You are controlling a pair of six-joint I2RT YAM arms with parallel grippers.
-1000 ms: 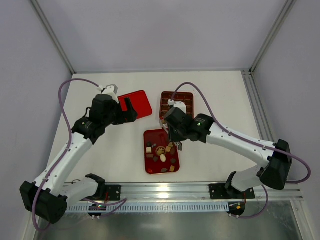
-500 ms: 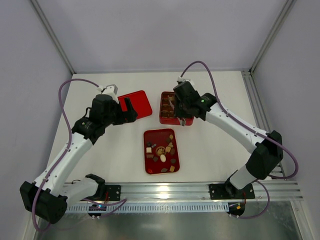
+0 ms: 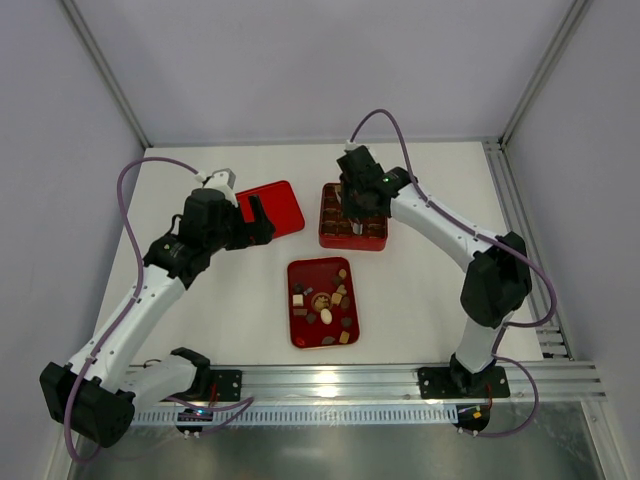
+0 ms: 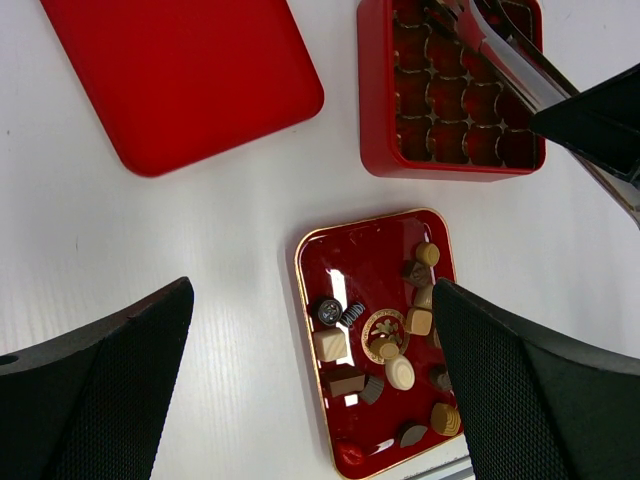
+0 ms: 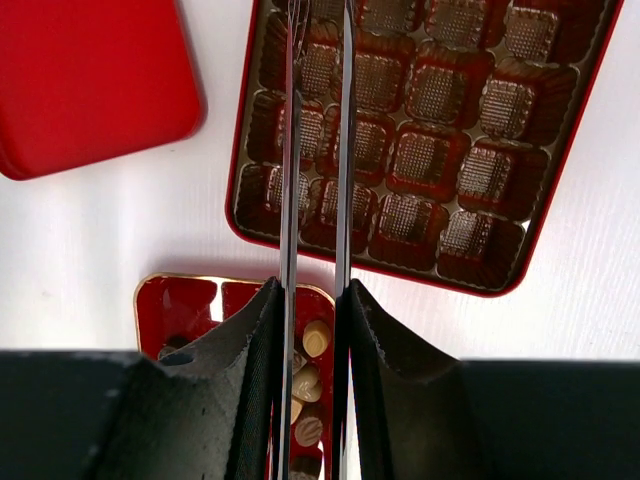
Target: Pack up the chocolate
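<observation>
Several small chocolate pieces [image 3: 325, 305], brown, tan and cream, lie in a flat red tray [image 3: 297, 340] at the table's middle. My right gripper [image 3: 350, 197] is shut on metal tweezers [image 5: 290, 150] and hovers over the square red box with brown compartments [image 3: 370, 238]. The tweezers' tips reach the box's far left part; I cannot tell if they hold a piece. My left gripper [image 3: 255, 220] is open and empty, high above the table. The left wrist view shows the pieces [image 4: 400, 372], the tray [image 4: 300, 270], the box [image 4: 450, 165] and the tweezers [image 4: 510, 65].
A flat red lid [image 3: 275, 210] lies left of the box, under my left gripper; it also shows in the left wrist view [image 4: 180, 80] and the right wrist view [image 5: 90, 80]. Metal frame posts and grey walls bound the white table.
My right arm has swung from above the flat tray to above the compartment box, carrying the tweezers. The left arm has not moved.
</observation>
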